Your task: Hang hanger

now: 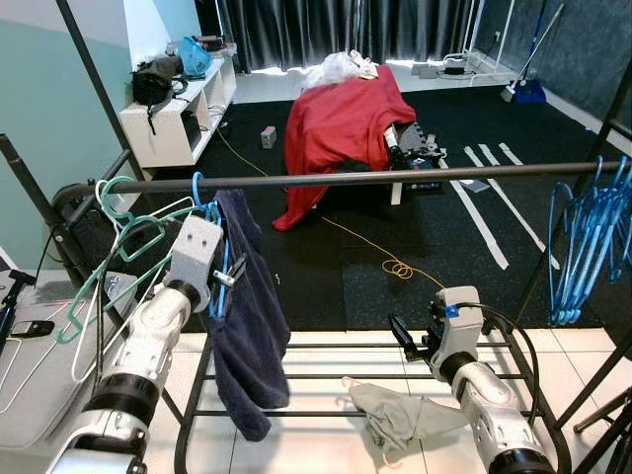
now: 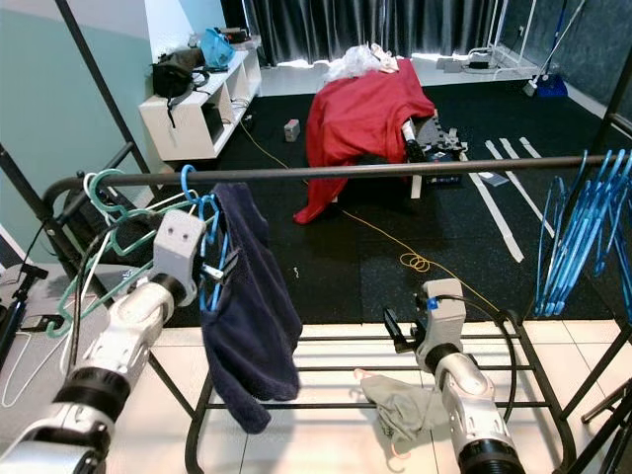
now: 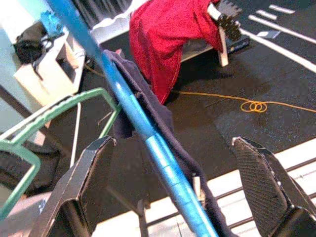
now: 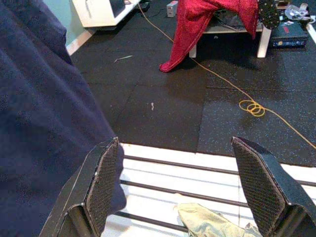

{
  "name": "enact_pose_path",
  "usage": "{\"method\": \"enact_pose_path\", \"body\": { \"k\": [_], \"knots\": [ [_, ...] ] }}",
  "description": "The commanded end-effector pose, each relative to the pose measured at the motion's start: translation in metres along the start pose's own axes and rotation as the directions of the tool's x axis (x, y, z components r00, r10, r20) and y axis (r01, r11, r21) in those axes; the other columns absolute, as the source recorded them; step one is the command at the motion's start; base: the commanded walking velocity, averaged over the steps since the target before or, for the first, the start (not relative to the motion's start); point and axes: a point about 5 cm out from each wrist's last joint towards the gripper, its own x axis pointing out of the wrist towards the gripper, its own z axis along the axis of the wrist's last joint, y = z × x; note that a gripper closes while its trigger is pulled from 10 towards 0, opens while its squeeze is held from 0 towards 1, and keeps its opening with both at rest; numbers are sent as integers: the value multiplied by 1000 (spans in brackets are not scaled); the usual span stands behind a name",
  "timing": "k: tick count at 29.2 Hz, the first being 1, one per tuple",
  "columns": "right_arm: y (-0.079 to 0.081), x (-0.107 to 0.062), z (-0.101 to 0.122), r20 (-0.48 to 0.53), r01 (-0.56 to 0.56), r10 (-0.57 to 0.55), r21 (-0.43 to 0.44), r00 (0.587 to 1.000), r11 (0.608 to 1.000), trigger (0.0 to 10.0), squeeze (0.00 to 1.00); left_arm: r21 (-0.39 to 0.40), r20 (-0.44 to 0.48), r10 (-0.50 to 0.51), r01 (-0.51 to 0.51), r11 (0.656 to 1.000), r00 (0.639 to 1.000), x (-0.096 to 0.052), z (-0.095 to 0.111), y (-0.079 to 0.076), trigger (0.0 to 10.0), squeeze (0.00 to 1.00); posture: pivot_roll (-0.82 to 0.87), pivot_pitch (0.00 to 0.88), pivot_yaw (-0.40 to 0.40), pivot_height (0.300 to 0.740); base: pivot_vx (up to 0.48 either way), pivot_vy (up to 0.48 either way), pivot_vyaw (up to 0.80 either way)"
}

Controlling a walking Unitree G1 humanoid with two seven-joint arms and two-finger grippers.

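Starting at the robot's left, a cluster of green and white hangers (image 1: 118,232) is hooked over the left end of the dark rail (image 1: 395,177) of the clothes rack. Just beside them, the blue hanger (image 1: 219,265) carrying a navy garment (image 1: 252,326) has its hook (image 1: 199,188) curled up at the rail, and from these views it looks seated over it, though I cannot be sure the hook bears fully.

The left claw (image 1: 225,278) is raised right at this hanger, its fingers spread. In the left wrist view the hanger's blue bar (image 3: 148,140) runs slantwise through the gap between the two fingers (image 3: 91,182), touching neither as far as I can tell. So the hanger's long axis crosses the claw's opening rather than lying along it, and the hook sits above the claw, towards the rail. That is the relation the next move depends on. My judgement is that the left arm, far the nearer, either pinches the bar to settle the hook or draws straight back out of it.

Further right, the right claw (image 1: 413,341) hovers low over the rack's bottom bars, fingers spread and holding nothing, with a grey-green cloth (image 1: 405,415) lying below it. At the far right, more blue hangers (image 1: 588,242) hang from the rail.
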Motion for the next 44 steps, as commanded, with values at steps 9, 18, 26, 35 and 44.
{"method": "enact_pose_path", "body": {
  "k": [9, 18, 26, 35, 44],
  "knots": [
    [8, -1, -2, -4, 0, 0, 0, 1000, 1000, 10000, 0, -1, -176, -44, 45, 999, 983, 4, -17, -14, 0, 0, -198, 0, 112, 740, 0, 0, 0],
    [8, 0, -1, 0, 8, -8, 1, 1000, 1000, 10000, 0, 22, -211, -52, 58, 998, 976, 6, -17, -14, 0, 0, -200, 0, 116, 740, 0, 0, 0],
    [9, 1, 1, 1, 13, -13, 3, 1000, 1000, 10000, 0, 60, -274, 6, 11, 998, 962, 7, -15, 1, 0, 0, -199, 0, 116, 740, 0, 0, 0],
    [8, 0, 1, -2, 14, -14, 1, 1000, 1000, 10000, 0, 47, -291, 182, -176, 983, 939, 7, -3, 23, 10000, 1000, -192, 0, 106, 740, 0, 0, 0],
    [8, 0, 1, -2, 18, -18, 7, 1000, 1000, 10000, 0, 49, -297, 257, -254, 966, 920, 3, 2, 31, 7647, 0, -186, 0, 108, 740, 0, 0, 0]
  ]
}}
